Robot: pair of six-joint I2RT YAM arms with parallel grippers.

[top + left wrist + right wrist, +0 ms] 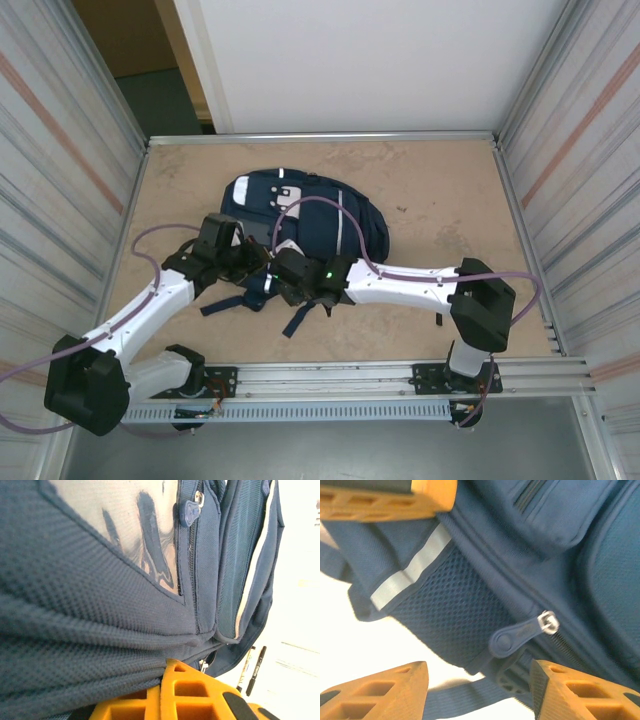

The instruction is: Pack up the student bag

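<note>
The student bag [305,212] is a navy backpack lying flat in the middle of the table, straps trailing toward the arms. My left gripper [248,262] is at its near-left edge; in the left wrist view it [167,664] is shut on a fold of the bag's mesh fabric [90,630]. My right gripper [288,272] is just right of it at the bag's near edge. In the right wrist view it [477,682] is open, its fingers [385,690] on either side of a dark strap [455,700]. A rubber zipper pull [517,636] lies just beyond the gap, untouched.
Two pens [252,670] lie on the table beyond the bag's edge. Metal walls [70,170] enclose the table left and right, with a rail [380,378] along the near edge. The left gripper's orange finger [385,500] sits close beside the right gripper.
</note>
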